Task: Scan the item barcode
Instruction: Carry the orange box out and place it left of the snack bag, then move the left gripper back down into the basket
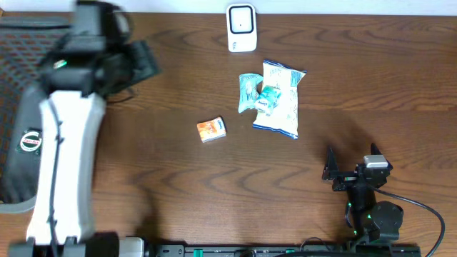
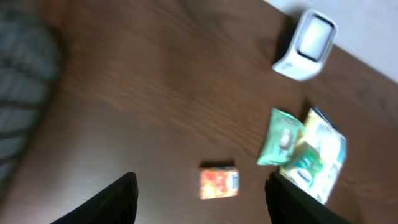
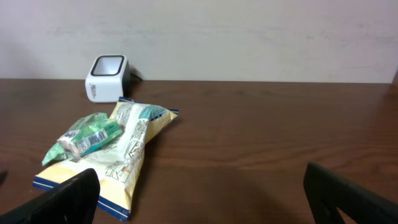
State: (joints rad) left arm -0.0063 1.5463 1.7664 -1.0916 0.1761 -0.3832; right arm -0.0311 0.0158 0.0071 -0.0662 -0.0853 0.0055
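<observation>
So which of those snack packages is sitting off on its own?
The small orange box, alone and touching nothing. The green packet lies partly on the white-and-blue bag, so those two overlap.

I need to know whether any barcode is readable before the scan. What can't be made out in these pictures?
- Orange box: print too small in the overhead view, blurred in the left wrist view; no barcode legible.
- Snack bag: partly covered by the green packets in every view; its print is too small to read.
- Undersides of all items: hidden against the table.
- Left end effector: blurred in the overhead view.
</observation>
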